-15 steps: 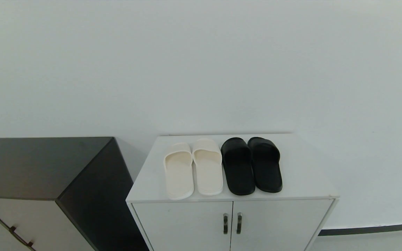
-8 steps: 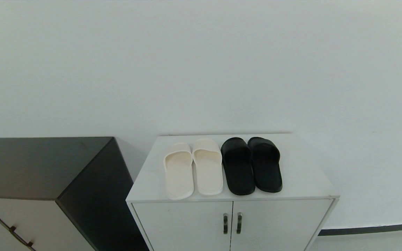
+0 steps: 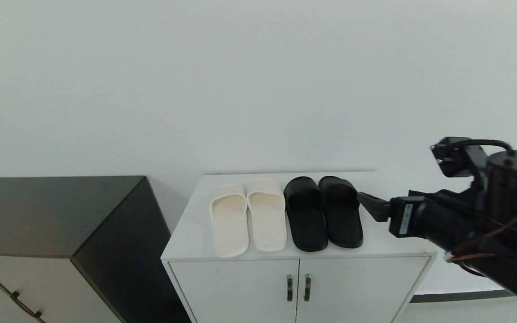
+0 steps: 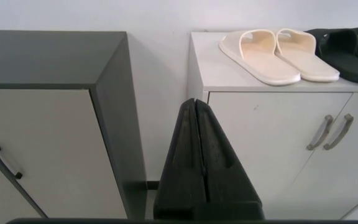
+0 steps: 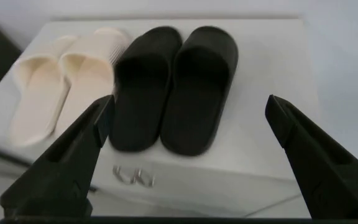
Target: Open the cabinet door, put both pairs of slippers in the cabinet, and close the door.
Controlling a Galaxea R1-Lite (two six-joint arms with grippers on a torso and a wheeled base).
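Against the pale wall (image 3: 258,89), white cabinet (image 3: 191,233), both doors (image 3: 236,287) shut, so no way inside yet; hence the footwear parked on top. Just beside its left flank, dark cabinet (image 3: 61,215), likely to crowd a left door swinging wide. On the cabinet top, white slippers (image 3: 248,217) and black slippers (image 3: 323,213), pairs side by side, toes to the wall. Near the black pair, right tool (image 5: 189,99), spread wide and empty. Out in front of both cabinets, left tool (image 4: 195,109), pressed shut on nothing. Barring the shelves: paired handles (image 3: 297,287), untouched, to be pulled first.
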